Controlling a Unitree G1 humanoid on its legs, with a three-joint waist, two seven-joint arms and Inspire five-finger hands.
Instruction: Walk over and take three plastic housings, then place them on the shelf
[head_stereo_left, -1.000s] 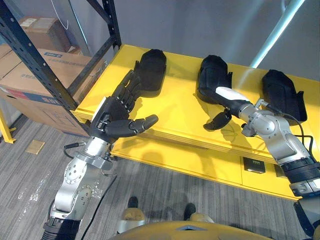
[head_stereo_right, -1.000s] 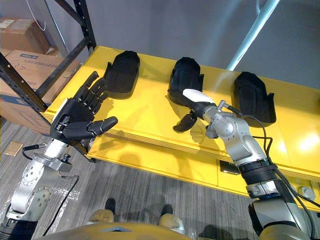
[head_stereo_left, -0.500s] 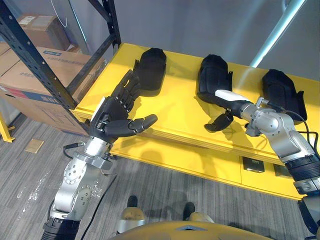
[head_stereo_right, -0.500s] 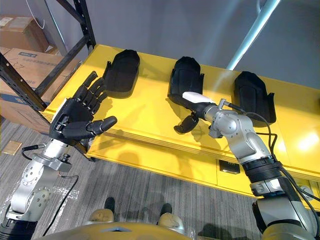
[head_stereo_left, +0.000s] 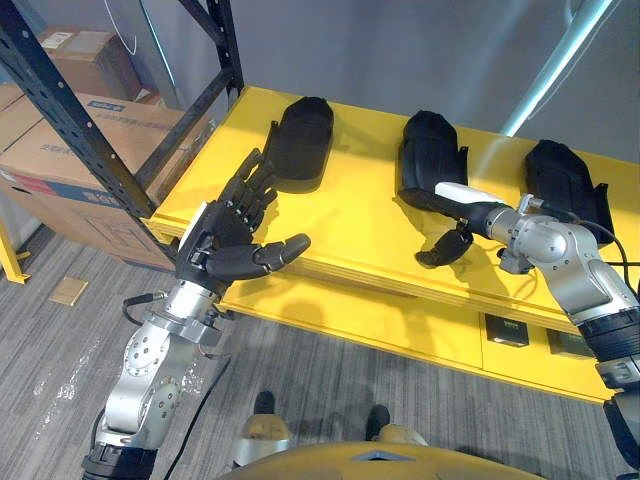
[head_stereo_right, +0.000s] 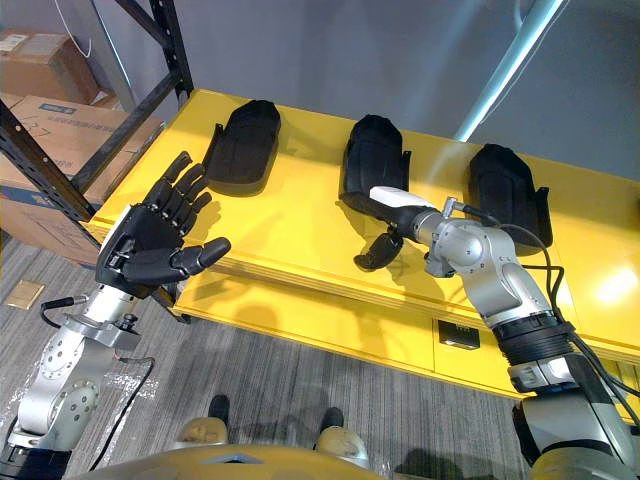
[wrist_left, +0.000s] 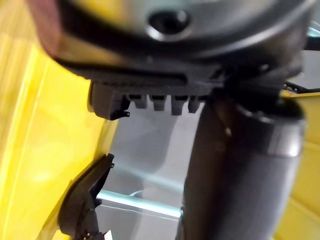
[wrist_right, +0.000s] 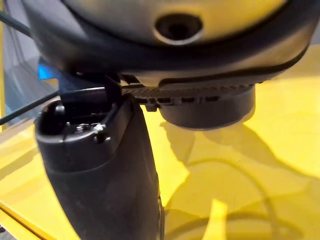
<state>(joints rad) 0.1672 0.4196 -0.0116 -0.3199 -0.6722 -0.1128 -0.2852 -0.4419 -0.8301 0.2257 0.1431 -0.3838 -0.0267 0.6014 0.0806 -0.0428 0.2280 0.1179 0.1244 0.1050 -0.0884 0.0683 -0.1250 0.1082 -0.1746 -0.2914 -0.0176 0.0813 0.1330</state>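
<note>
Left eye view: left hand (head_stereo_left: 225, 245) is at 7 o'clock of the left housing (head_stereo_left: 300, 140), fingers spread and empty. Right hand (head_stereo_left: 452, 242) has slid toward 3 o'clock, fingers relaxed and empty, at 5 o'clock of the middle housing (head_stereo_left: 428, 160). Right housing (head_stereo_left: 565, 185) lies apart. All three rest on the shelf (head_stereo_left: 340, 220).

Silver-grey arms (head_stereo_left: 150, 368), dark robot hands (head_stereo_left: 218, 250)
</note>
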